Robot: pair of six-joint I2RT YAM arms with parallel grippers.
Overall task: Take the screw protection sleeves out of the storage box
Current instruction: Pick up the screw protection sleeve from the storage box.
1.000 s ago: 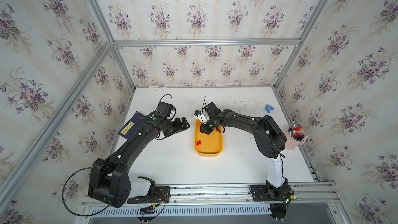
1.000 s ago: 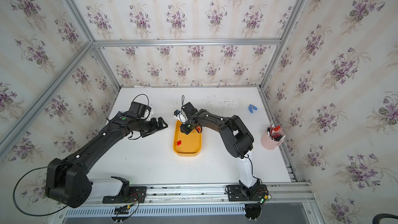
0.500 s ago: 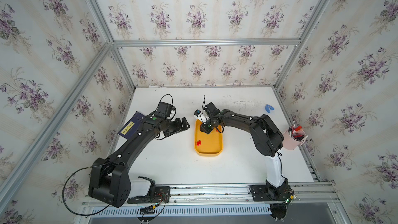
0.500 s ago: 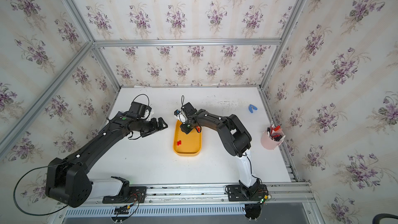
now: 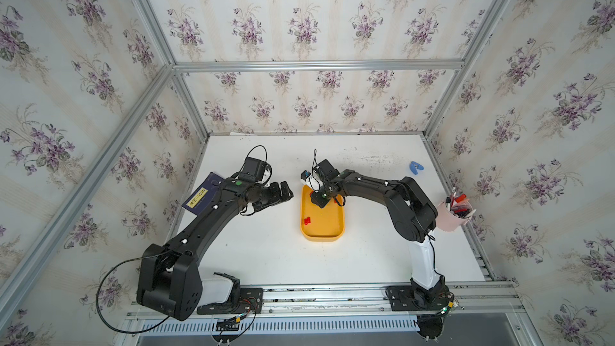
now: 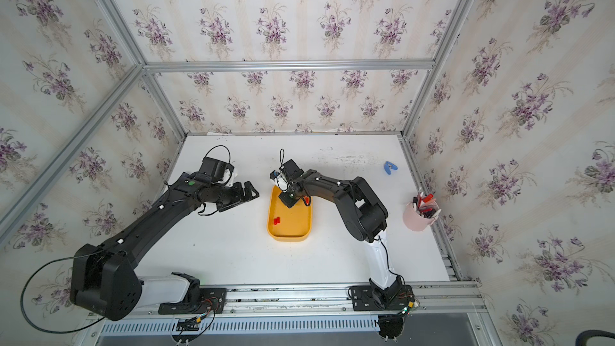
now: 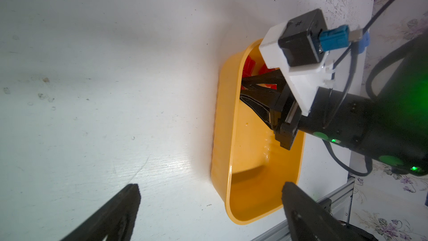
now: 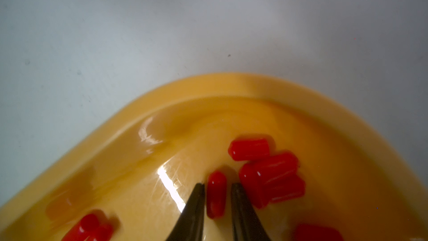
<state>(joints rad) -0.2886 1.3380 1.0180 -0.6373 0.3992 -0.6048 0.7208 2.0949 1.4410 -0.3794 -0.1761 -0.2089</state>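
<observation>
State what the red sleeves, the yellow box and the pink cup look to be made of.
The screw protection sleeves: likely soft plastic or rubber, glossy; small bright highlights on rounded ends. The storage box: moulded plastic, smooth semi-gloss; light streaks on its floor, rounded one-piece rim. The pink cup: probably matte plastic or silicone; no glare, too small to be sure.

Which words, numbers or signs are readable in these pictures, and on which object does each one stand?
No text can be read in full.
Yellow label on the dark blue booklet: a row of dark characters, too small to read.
Black camera block in the left wrist view: a small pale mark on top, too blurred to read.
Storage box and pink cup: no text visible.
</observation>
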